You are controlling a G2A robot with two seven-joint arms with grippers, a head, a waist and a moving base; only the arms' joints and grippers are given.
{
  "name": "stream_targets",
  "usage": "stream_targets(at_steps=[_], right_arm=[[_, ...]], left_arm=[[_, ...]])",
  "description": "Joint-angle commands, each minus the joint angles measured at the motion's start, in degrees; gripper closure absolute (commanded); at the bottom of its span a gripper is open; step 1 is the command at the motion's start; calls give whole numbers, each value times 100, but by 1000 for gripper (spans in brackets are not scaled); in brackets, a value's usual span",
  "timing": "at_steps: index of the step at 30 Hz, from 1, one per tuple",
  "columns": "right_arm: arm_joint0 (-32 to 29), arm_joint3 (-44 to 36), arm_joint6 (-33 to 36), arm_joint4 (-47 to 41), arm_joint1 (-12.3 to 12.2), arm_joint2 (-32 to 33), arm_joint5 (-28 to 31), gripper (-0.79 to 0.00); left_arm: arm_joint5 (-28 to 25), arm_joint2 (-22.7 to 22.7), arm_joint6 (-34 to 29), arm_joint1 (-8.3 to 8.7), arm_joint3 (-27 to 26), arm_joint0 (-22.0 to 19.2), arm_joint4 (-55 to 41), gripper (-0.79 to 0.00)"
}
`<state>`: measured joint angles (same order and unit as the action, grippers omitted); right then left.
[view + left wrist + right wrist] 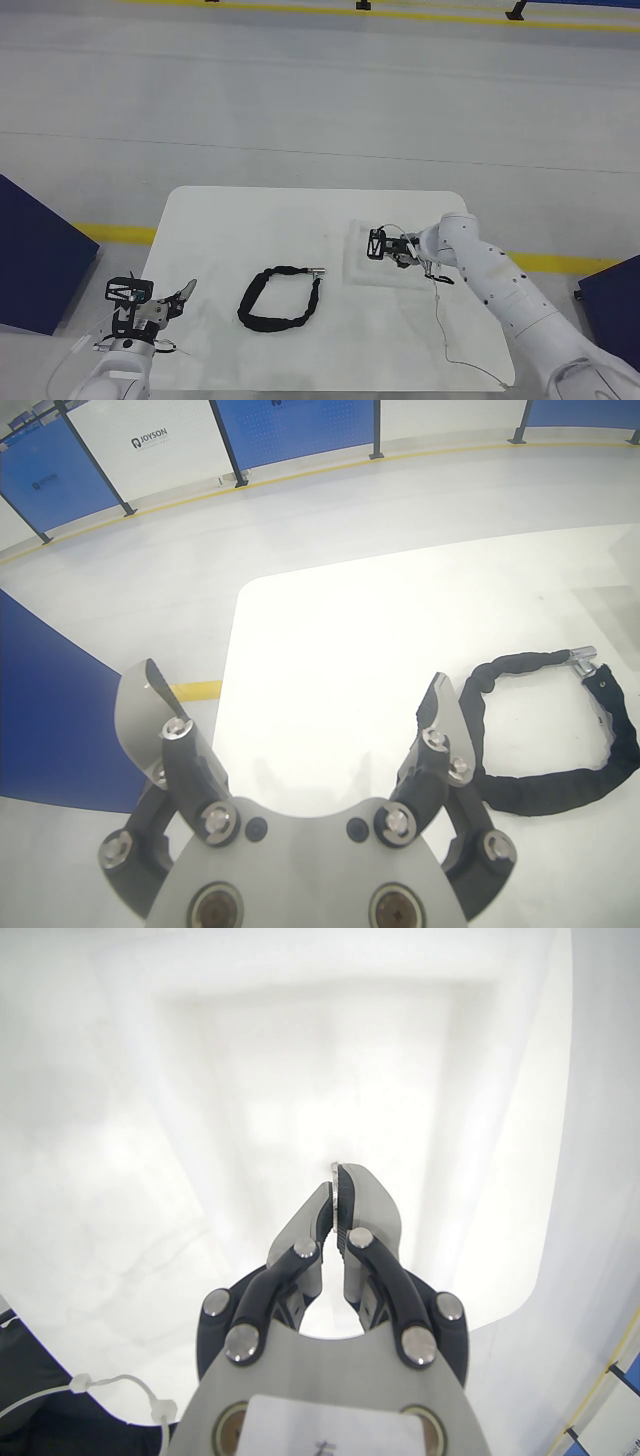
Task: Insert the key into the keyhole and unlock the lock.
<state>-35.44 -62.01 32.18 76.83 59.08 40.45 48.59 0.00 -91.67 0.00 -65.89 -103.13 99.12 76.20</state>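
Key (333, 1175) pinched in closed right gripper (337, 1179) | left gripper (295, 675) open, lock (582, 656) just beside it | step: key grasped | next: carry to lock, align finely

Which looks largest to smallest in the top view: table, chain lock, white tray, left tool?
1. table
2. white tray and chain lock: about alike in spread, so not ranked against each other
3. left tool: smallest, though it may sit nearer the camera than the things on the tabletop
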Motion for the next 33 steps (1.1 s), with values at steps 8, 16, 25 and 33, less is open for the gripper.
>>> stream_targets(at_steps=[8,16,25,33], right_arm=[[-555,-350,-109,209,-180,294,-193,0],[-756,-645,-259,76,-326,741,-120,0],[-1084,-1177,-225,114,-522,1281,-86,0],[-1393,-1618,-256,395,-643,1597,-183,0]], left_arm=[[0,0,0,0,0,0,0,-785],[0,0,0,0,0,0,0,-785],[0,0,0,0,0,0,0,-785],[0,0,0,0,0,0,0,-785]])
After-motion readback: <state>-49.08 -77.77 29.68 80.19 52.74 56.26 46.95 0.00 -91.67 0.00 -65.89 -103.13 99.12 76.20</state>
